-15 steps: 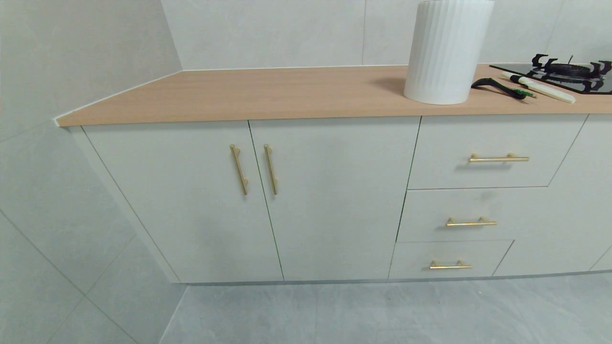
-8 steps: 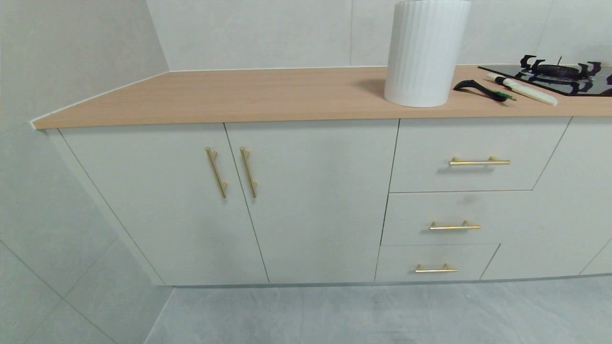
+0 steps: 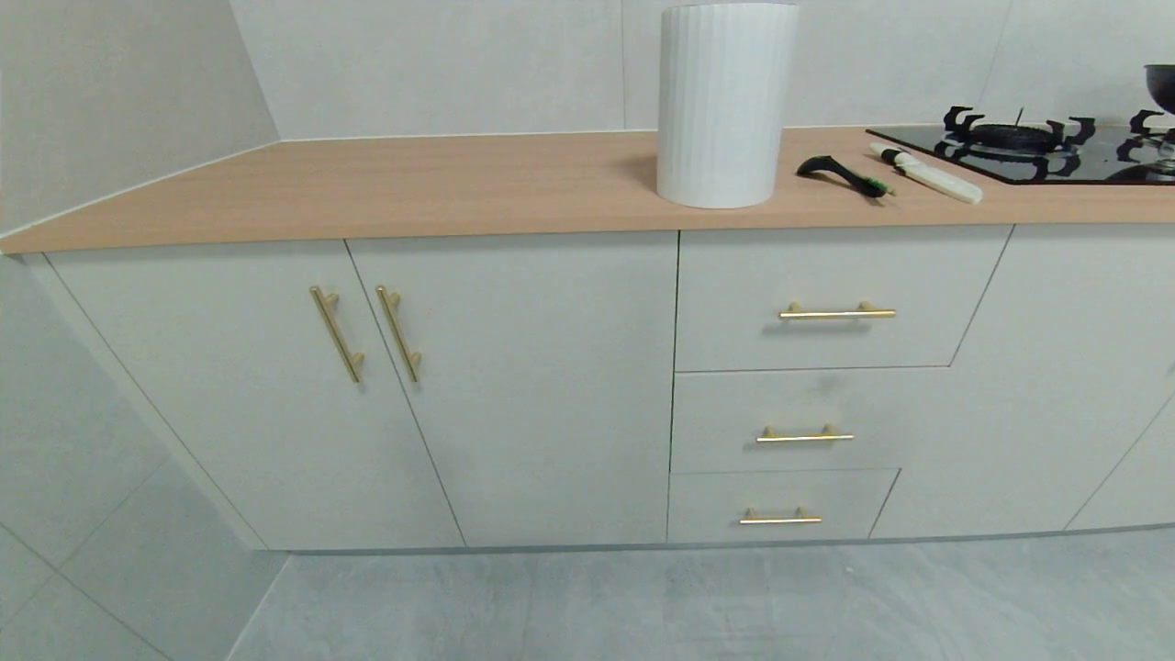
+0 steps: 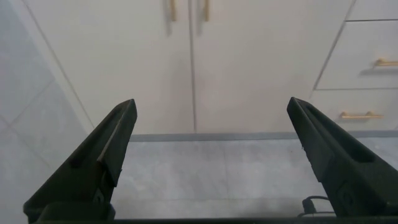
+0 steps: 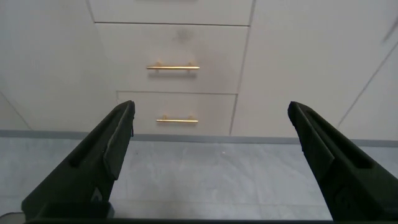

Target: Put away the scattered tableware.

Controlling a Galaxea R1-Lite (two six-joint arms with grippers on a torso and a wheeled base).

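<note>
On the wooden countertop (image 3: 413, 188) stands a tall white ribbed holder (image 3: 722, 103). Right of it lie a black-handled utensil (image 3: 840, 174) and a white-handled knife (image 3: 927, 173), side by side near the stove. My left gripper (image 4: 211, 112) is open, held low above the floor and facing the cabinet doors (image 4: 186, 56). My right gripper (image 5: 211, 115) is open too, low in front of the lower drawers (image 5: 174, 65). Nothing is between either pair of fingers.
A black gas hob (image 3: 1037, 147) sits at the counter's right end, with a dark vessel (image 3: 1158, 83) at the view's edge. Below are two cabinet doors with gold handles (image 3: 367, 332) and three drawers (image 3: 835, 312). Grey tiled floor (image 3: 643, 606) lies in front; a wall closes the left.
The whole head view has shifted, so the counter and cabinets sit further left in the picture; the camera has swung right, bringing more of the hob into view. The objects themselves have not moved.
</note>
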